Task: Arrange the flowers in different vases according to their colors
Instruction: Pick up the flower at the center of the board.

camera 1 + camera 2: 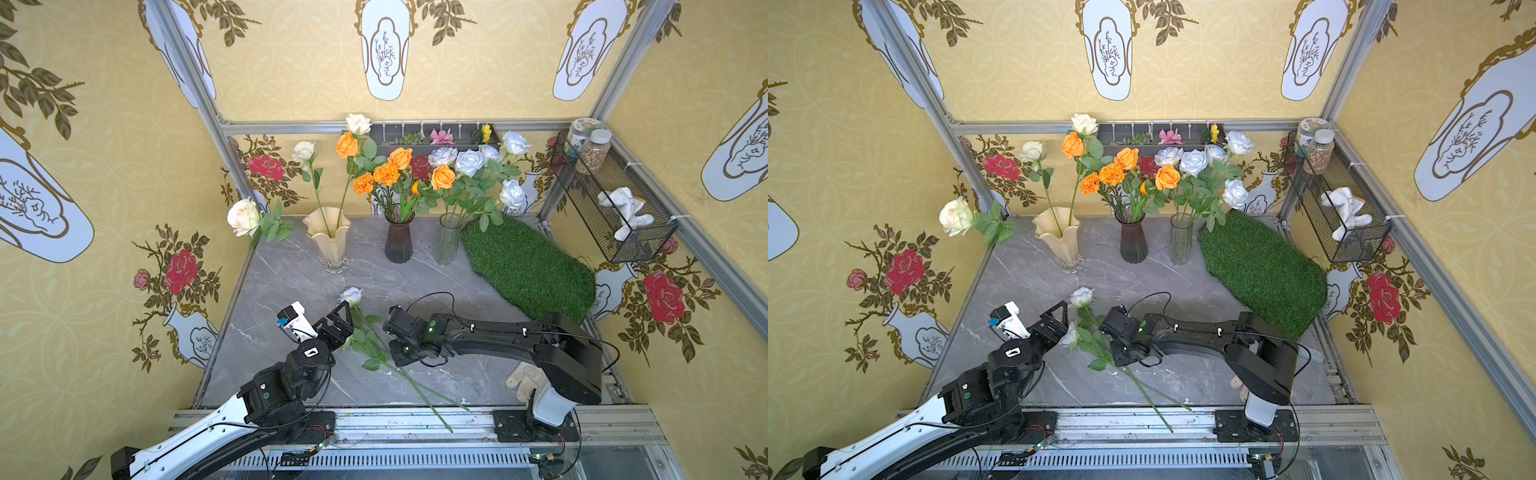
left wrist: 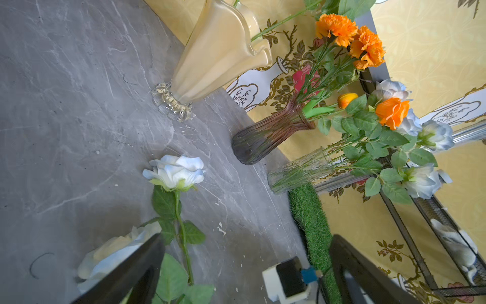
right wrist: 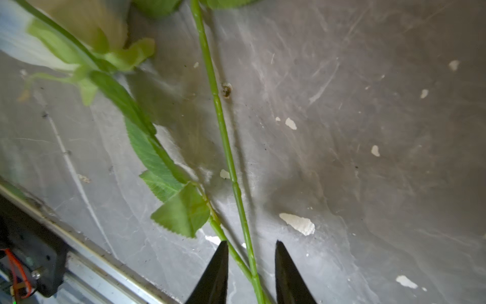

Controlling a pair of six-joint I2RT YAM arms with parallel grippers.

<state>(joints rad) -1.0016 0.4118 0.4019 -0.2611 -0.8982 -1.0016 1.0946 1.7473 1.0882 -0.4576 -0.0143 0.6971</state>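
R gripper (image 3: 251, 243) narrow, straddling both stems (image 3: 228, 158), no clamp visible. L gripper (image 2: 246, 237) wide, empty. Blue-white rose (image 1: 351, 296) and cream rose (image 1: 1070, 336) lie on tabletop (image 1: 286, 270). Rec: I'd isolate one stem betw. jaws before closing.

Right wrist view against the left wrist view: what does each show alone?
Right wrist only: right gripper astride both stems' lower lengths, jaws not closed on them; the front rail.
Left wrist only: cream vase, purple vase, glass vase, the blue-white rose's head, the wide-open left gripper.
Both: grey table, the loose flowers' leaves, the cream rose's head.
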